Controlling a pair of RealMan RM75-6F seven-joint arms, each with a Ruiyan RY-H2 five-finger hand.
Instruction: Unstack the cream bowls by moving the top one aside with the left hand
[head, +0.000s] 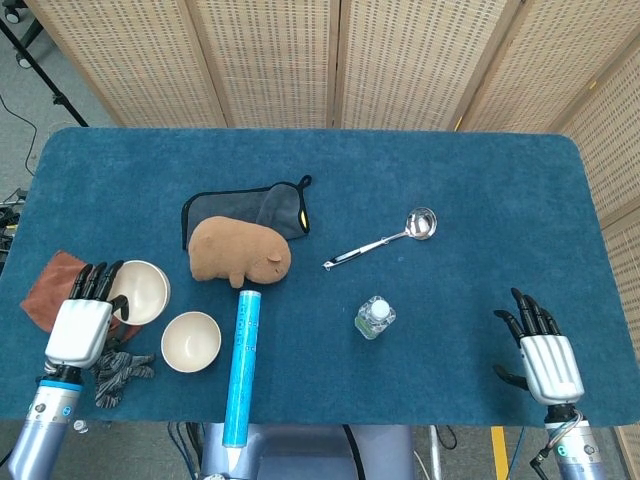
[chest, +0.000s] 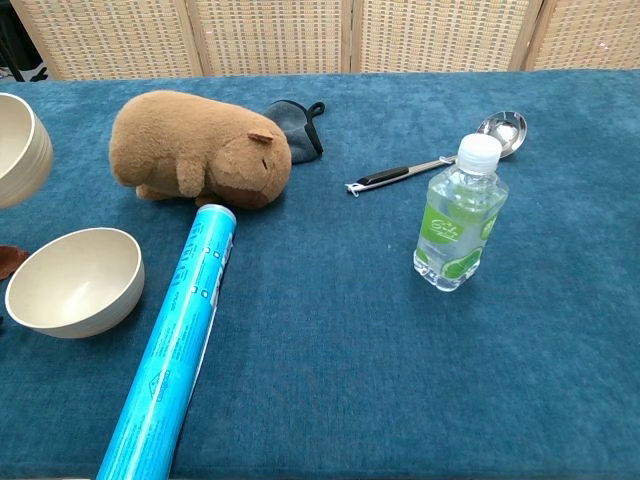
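Head view shows the left hand gripping the top cream bowl, with its dark fingers curled on the rim. That bowl is lifted up and off the other cream bowl, which sits alone on the blue table, just beside the fingers on the side toward the blue tube. I think the bowls are apart now and what is left is to put the held bowl down; the right hand rests far off with fingers spread, holding nothing.

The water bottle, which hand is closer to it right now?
Right. The right hand lies open past the water bottle, nothing between them; the left hand is beyond the blue tube, holding a cream bowl.
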